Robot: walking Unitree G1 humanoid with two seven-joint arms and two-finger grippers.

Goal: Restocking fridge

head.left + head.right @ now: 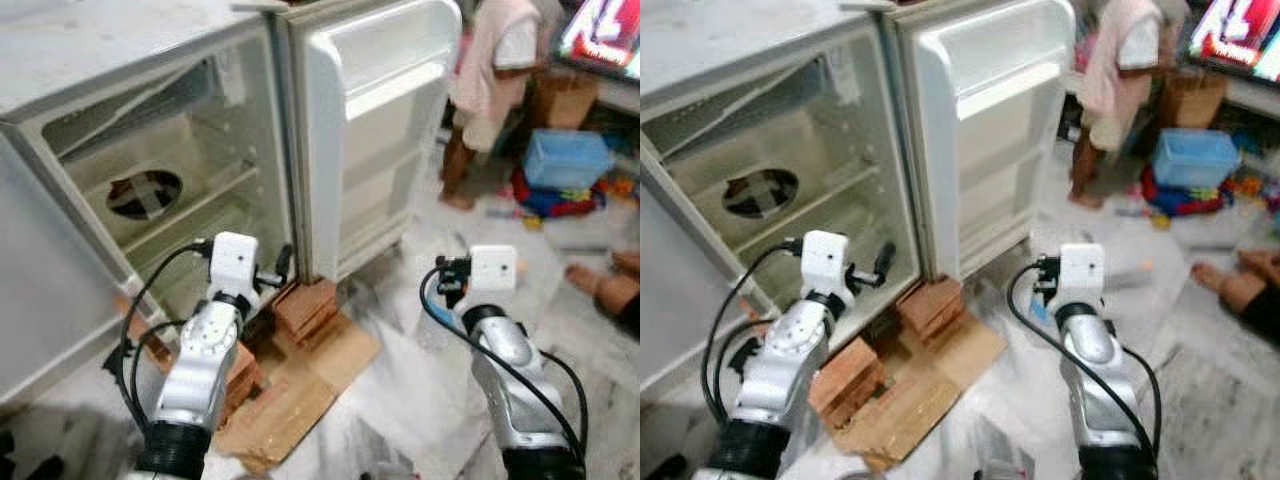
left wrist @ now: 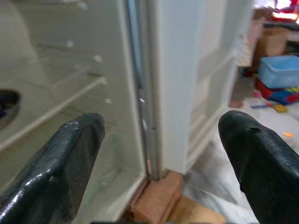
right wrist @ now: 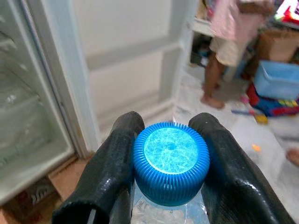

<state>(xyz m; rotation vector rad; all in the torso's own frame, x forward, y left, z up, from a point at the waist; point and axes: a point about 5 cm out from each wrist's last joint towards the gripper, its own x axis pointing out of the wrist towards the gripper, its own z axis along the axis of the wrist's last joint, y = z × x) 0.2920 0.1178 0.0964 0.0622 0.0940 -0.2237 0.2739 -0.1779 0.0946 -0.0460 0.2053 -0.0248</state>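
**Fridge open, bottle held at right gripper**

Pale, littered floor surrounds a white fridge [image 1: 150, 150] standing with its door [image 1: 375, 130] swung wide; the interior shelves look mostly bare, and a round dark bowl [image 1: 143, 193] sits on one of them. Red bricks [image 1: 305, 305] and flattened cardboard [image 1: 300, 385] lie under the fridge's front corner.

Left gripper [image 2: 159, 163] hovers before the fridge's lower opening, fingers spread wide, holding nothing.

Right gripper [image 3: 168, 161], right of the fridge door, pinches a bottle by its ribbed blue cap [image 3: 171, 161], one black finger pressed against each side. The bottle body below is largely hidden.

Right of the door, beyond it, a person [image 1: 490, 80] stands barefoot. A blue plastic bin [image 1: 565, 160] and scattered toys [image 1: 545, 198] lie farther right.
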